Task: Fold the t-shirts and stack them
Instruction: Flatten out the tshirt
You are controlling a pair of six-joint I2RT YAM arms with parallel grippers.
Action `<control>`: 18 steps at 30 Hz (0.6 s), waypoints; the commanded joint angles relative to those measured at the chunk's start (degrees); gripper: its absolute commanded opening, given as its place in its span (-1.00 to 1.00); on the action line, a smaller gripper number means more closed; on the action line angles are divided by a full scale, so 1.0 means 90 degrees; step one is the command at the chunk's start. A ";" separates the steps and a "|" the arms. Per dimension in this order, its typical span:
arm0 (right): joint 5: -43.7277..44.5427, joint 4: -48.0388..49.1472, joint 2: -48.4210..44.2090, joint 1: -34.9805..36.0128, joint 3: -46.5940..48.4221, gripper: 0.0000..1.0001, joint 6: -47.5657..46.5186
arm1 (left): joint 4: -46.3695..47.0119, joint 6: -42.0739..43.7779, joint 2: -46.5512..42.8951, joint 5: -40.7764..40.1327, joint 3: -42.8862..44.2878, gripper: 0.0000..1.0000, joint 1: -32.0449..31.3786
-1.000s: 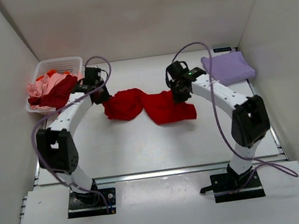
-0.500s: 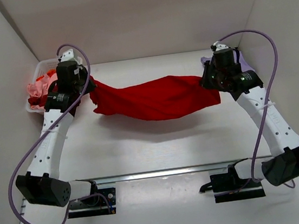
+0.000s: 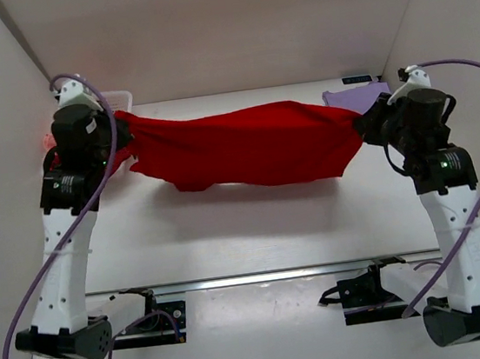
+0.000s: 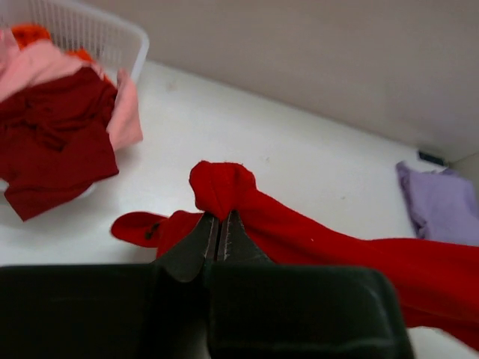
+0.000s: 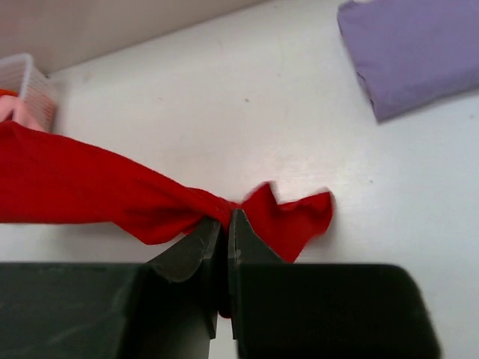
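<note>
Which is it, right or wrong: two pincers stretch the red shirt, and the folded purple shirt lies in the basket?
Wrong: the folded purple shirt lies on the table, not in the basket, as the right wrist view shows. The left pincer and right pincer do stretch the red shirt.

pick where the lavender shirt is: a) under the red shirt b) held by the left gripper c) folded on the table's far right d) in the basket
c, the lavender shirt lies folded on the table at far right, apart from the red shirt.
</note>
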 commanded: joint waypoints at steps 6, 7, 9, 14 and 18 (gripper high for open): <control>-0.0690 0.0385 -0.0551 -0.0682 0.0306 -0.99 -0.0135 | 0.0021 0.0241 -0.0761 -0.0458 0.0904 -1.00 -0.0092; -0.0758 0.0355 -0.0552 -0.0780 0.0336 -1.00 -0.0155 | -0.0056 0.0242 -0.0770 -0.0449 0.1078 -1.00 -0.0150; -0.0808 0.0345 -0.0590 -0.0859 0.0521 -0.99 -0.0175 | -0.0067 0.0242 -0.0770 -0.0488 0.1274 -1.00 -0.0200; -0.1178 0.0209 -0.0279 -0.0937 0.1078 -1.00 -0.0155 | -0.0028 0.0173 -0.0459 -0.0167 0.1442 -1.00 -0.0142; -0.1034 0.0374 0.0483 -0.0315 0.0913 -1.00 -0.0300 | 0.0050 0.0261 0.0398 0.0497 0.1139 -1.00 -0.0121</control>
